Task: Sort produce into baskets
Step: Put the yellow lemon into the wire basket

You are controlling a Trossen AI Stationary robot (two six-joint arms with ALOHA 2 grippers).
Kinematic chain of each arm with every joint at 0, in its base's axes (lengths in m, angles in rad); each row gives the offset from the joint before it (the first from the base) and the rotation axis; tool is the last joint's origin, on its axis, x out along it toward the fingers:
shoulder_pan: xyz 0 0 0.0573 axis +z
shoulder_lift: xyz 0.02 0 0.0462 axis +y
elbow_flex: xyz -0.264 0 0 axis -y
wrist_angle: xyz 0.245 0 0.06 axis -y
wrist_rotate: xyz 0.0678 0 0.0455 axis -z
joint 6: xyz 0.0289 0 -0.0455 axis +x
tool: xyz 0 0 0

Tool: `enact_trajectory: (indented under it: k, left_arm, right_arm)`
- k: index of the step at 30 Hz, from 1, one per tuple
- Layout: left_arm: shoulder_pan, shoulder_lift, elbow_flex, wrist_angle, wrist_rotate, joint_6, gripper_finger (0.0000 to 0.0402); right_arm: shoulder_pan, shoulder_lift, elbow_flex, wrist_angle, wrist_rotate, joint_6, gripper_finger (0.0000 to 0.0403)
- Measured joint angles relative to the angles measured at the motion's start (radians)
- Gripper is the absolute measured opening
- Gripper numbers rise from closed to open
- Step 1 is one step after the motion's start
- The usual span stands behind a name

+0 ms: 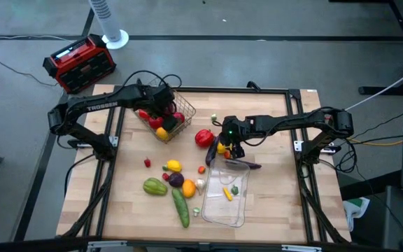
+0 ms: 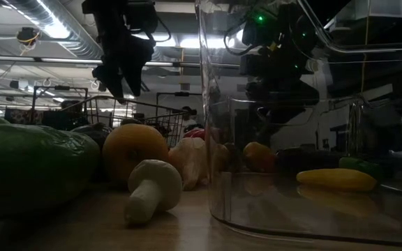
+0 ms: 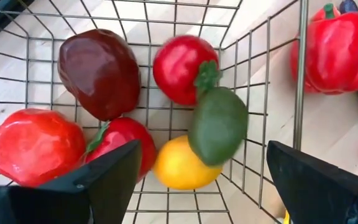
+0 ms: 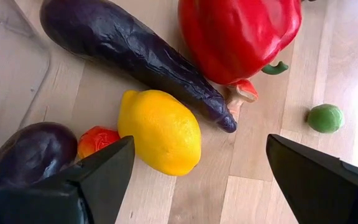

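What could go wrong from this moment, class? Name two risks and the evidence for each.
1. The right gripper hangs with open jaws above a lemon that touches a long eggplant and lies close to a red pepper; closing might nudge or pinch a neighbour.
2. The left gripper stands open over the wire basket, where a green fruit looks blurred, perhaps dropping; it could bounce off the piled fruit.

"TROSSEN" on left arm (image 1: 103,106)
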Motion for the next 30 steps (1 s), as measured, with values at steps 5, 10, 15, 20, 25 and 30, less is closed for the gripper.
enact_trajectory:
  k: [5, 10, 15, 20, 25, 30]
  left_arm:
    - [-0.021, 0.000, 0.000, 0.004, 0.000, 0.000, 0.0336]
    - [-0.063, 0.000, 0.000, 0.004, 0.000, -0.023, 0.0336]
    - [-0.118, 0.000, 0.000, 0.004, -0.015, -0.048, 0.0336]
    - [-0.169, 0.000, 0.000, 0.005, -0.064, -0.047, 0.0336]
    - [-0.212, 0.000, 0.000, 0.005, -0.068, -0.089, 0.0336]
    - [-0.253, 0.000, 0.000, 0.005, -0.070, -0.121, 0.0336]
  right_arm:
    - [0.000, 0.000, 0.000, 0.000, 0.000, 0.000, 0.0360]
    - [0.000, 0.000, 0.000, 0.000, 0.000, 0.000, 0.0360]
    - [0.000, 0.000, 0.000, 0.032, 0.000, -0.009, 0.0360]
    - [0.000, 0.000, 0.001, 0.075, 0.000, -0.008, 0.0360]
    - [0.000, 0.000, 0.001, 0.073, 0.000, 0.035, 0.0360]
    - [0.000, 0.000, 0.001, 0.074, -0.017, 0.036, 0.0360]
